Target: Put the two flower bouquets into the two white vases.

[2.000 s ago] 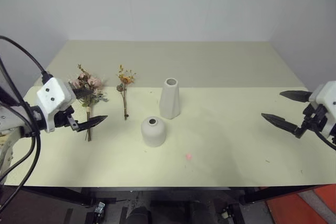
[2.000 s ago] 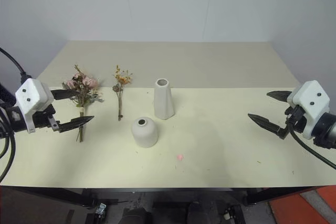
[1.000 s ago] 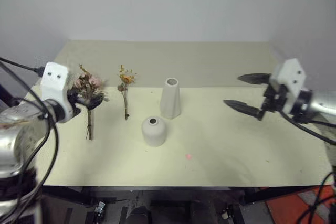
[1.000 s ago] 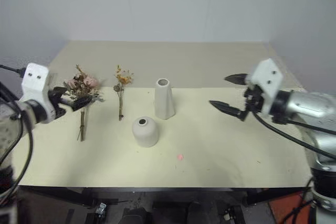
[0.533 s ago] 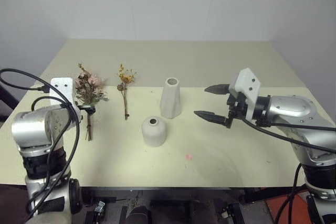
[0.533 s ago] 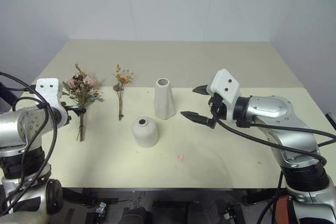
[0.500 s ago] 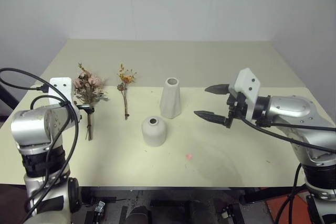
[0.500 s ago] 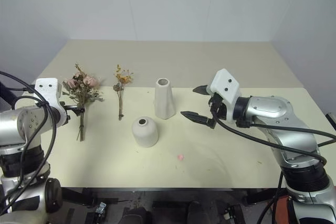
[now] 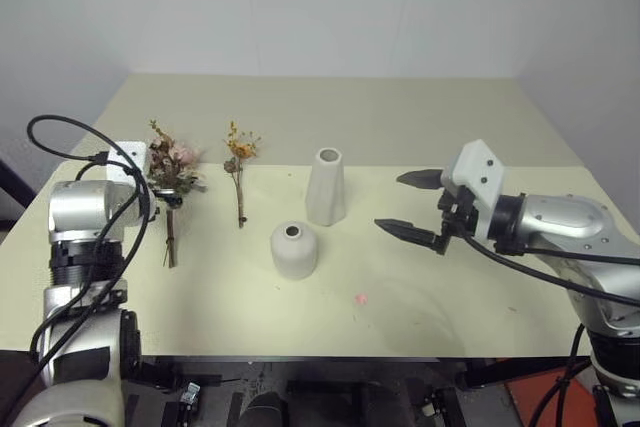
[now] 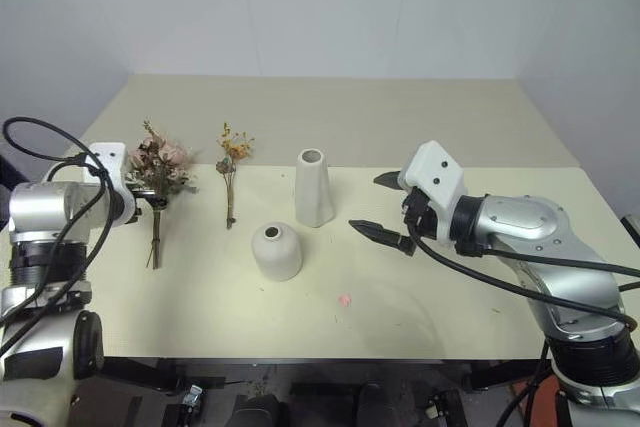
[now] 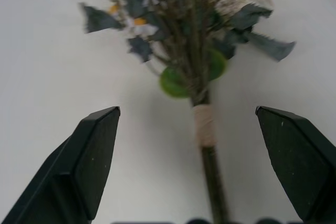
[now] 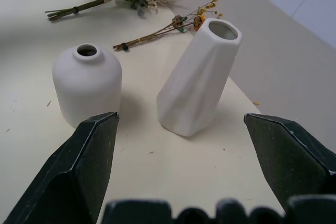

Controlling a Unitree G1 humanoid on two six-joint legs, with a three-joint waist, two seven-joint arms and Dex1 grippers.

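Your left gripper (image 11: 197, 171) has its jaws spread wide with nothing between them, poised over the large dried bunch (image 9: 170, 175), one finger on each side of the stem. Close on the bound part, where the pale wrap (image 11: 203, 125) circles the stem just below the green disc, since that looks the firmest spot; bring the jaws down until the stem sits centred between the pads before you squeeze, and keep clear of the brittle leaves. Your right gripper (image 9: 408, 206) also stands open and empty, hovering above the table (image 9: 450, 297), facing the two vases.

The short squat vase (image 9: 293, 250) stands nearest you, upright, its small hole up. Just beyond it, the tall tapered vase (image 9: 325, 187) stands upright too. The large bunch lies flat near the table's left edge, its long axis running near to far: bare stem end toward you, rose heads away. The thin orange-yellow sprig (image 9: 238, 167) lies beside it, roughly parallel, flowers likewise at the far end.
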